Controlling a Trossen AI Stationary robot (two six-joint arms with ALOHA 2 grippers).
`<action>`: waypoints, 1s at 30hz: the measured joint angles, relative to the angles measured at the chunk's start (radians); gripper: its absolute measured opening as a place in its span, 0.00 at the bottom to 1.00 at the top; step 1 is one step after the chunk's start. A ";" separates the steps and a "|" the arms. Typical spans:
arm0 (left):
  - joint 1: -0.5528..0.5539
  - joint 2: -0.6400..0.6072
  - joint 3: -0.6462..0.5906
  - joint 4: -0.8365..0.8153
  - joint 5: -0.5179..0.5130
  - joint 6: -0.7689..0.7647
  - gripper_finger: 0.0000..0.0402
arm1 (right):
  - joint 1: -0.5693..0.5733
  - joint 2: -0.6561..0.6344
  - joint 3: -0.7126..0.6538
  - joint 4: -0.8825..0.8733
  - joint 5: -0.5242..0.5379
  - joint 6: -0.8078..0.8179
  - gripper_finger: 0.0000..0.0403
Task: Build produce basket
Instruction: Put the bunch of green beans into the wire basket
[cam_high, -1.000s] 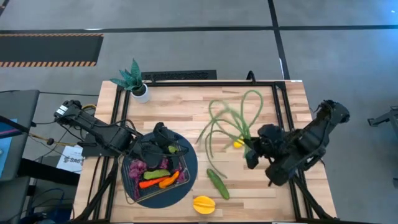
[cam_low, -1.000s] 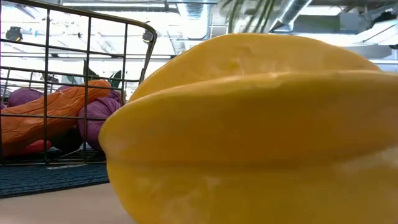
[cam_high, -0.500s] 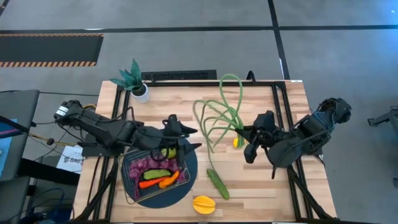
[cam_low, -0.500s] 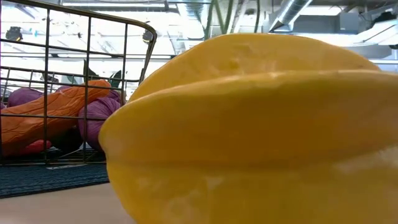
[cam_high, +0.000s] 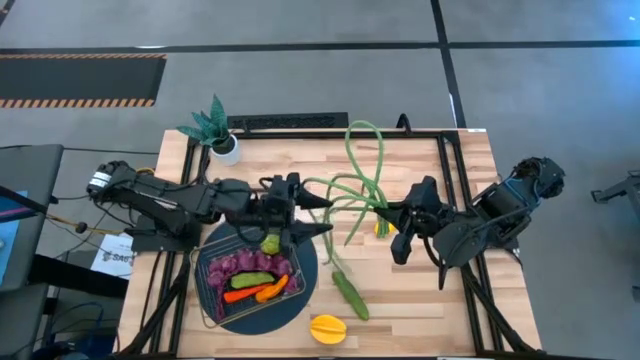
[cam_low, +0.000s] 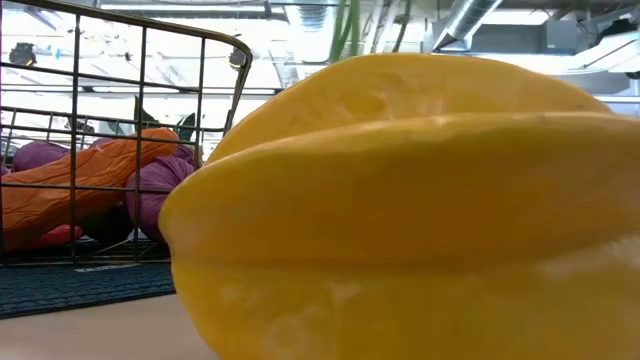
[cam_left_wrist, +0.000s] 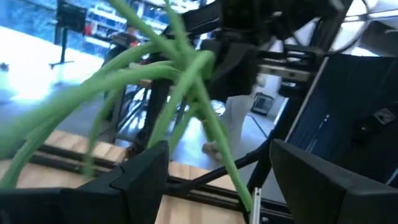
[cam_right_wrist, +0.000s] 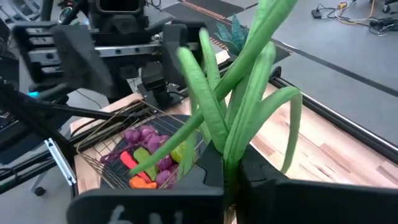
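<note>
The long green beans (cam_high: 350, 190) hang in the air over the table's middle, with my right gripper (cam_high: 385, 212) shut on their bunched end. My left gripper (cam_high: 325, 217) points level at them from the left, open. Loose strands (cam_left_wrist: 180, 68) cross in front of its fingers and one runs down between them; I cannot tell whether any touches. The wire basket (cam_high: 207, 292) sits on a dark round mat and holds purple grapes, red, orange and green peppers and a yellow-green fruit. A cucumber (cam_high: 350, 295), a yellow-orange fruit (cam_high: 328, 328) and a small lemon (cam_high: 380, 230) lie on the table. My right gripper pinches the beans' bunched stem end (cam_right_wrist: 229, 149) between its two fingers. The fingers come from the table's right, slanting a little downward. The beans are lifted clear of the table and fan out from the hold toward my left gripper and the far edge.
A potted green plant (cam_high: 215, 130) stands at the far left corner. The yellow-orange fruit (cam_low: 400, 200) fills most of the low view, with the basket's wire wall (cam_low: 140, 100) beside it. Bare wood lies at the table's far right and near right.
My left gripper has risen from above the basket, tipped from slanting down to level, and gone toward the table's right, up to the beans. My right gripper has gone up and rolled with the beans, whose loose ends have swung toward the left.
</note>
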 joint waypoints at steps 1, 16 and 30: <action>0.009 0.000 0.000 -0.007 0.006 -0.013 0.66 | 0.000 0.000 0.000 0.000 0.000 0.000 0.02; -0.011 -0.018 0.033 -0.229 0.043 0.000 0.66 | 0.009 -0.001 0.000 -0.010 -0.020 -0.017 0.02; -0.055 -0.165 0.054 -0.516 -0.373 -0.029 0.66 | -0.001 -0.002 0.000 -0.033 -0.065 -0.021 0.01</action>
